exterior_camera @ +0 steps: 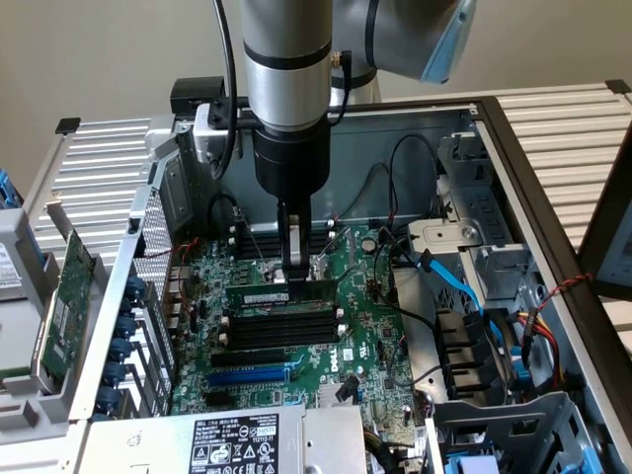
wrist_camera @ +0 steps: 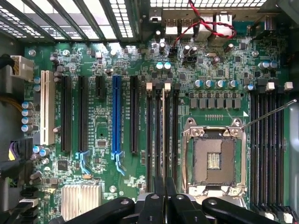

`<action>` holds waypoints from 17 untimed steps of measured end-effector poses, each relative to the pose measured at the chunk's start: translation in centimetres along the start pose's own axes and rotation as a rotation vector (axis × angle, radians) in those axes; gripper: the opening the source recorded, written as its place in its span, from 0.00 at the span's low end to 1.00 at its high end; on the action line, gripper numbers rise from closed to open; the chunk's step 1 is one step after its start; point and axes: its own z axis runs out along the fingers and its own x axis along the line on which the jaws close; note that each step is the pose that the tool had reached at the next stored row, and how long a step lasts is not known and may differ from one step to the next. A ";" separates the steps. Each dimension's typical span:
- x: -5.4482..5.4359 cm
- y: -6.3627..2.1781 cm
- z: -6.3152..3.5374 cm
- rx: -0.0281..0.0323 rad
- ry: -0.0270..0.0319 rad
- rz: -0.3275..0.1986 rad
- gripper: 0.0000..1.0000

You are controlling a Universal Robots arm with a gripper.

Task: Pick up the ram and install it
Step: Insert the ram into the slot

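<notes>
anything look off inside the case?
Two things. The CPU socket is empty, and its thin metal lever sticks out slantwise across the neighbouring memory slots. A green expansion card stands outside the case, at the exterior view's left. The ram looks level.

- The arm reaches straight down into the open computer case from above.
- The gripper has its two thin fingers pressed close together, clamped on the top edge of the ram.
- The ram stands on its long edge near the middle of the green motherboard; whether it sits in a slot cannot be told.
- A row of black memory slots lies just beside the ram, parallel to it.
- A blue slot lies beyond them, toward the labelled power supply.
- Blue cables run along the case's side at the exterior view's right.
- A green expansion card leans outside the case's wall, at the exterior view's left.
</notes>
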 end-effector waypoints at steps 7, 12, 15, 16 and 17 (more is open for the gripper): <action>0.1 0.00 0.27 0.0001 0.0057 0.000 0.12; 0.2 0.01 0.57 0.0001 0.0059 -0.002 0.12; 0.2 0.02 0.66 0.0003 0.0058 -0.008 0.12; 0.3 0.02 0.68 0.0003 0.0059 -0.011 0.12; 0.3 0.02 0.70 0.0004 0.0058 -0.012 0.12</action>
